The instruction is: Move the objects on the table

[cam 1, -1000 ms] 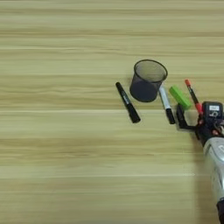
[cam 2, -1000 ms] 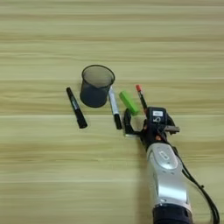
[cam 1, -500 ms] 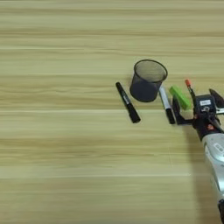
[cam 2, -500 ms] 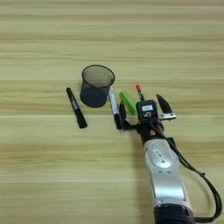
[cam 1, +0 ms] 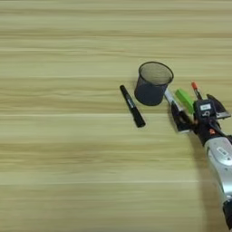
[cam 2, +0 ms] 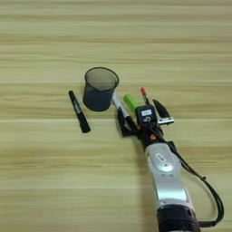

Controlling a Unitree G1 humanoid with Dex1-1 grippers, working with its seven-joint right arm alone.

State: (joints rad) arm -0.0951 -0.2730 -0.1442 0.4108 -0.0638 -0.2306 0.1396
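On the table (cam 2: pixel 41 172) a green block (cam 2: pixel 130 102) lies between a white-barrelled marker (cam 2: pixel 118 102) and a thin red pen (cam 2: pixel 143 94), just right of the black mesh cup. A black marker (cam 2: pixel 79 118) lies left of the cup. My right gripper (cam 2: pixel 141 116) is open and low over the near ends of the block and the pen. Its left finger (cam 2: pixel 123 125) rests by the white marker's black cap, and its right finger (cam 2: pixel 159 108) points out past the red pen. The block's near end is hidden under the gripper body.
The black mesh cup (cam 2: pixel 99 88) stands upright and close to the white marker's far end. My silver forearm (cam 2: pixel 165 176) comes up from the bottom edge, with a black cable (cam 2: pixel 206 190) looping on its right.
My gripper has moved away from me and slightly left, now reaching over the near ends of the green block and red pen. The white marker's capped end has swung right; the other items have not moved.
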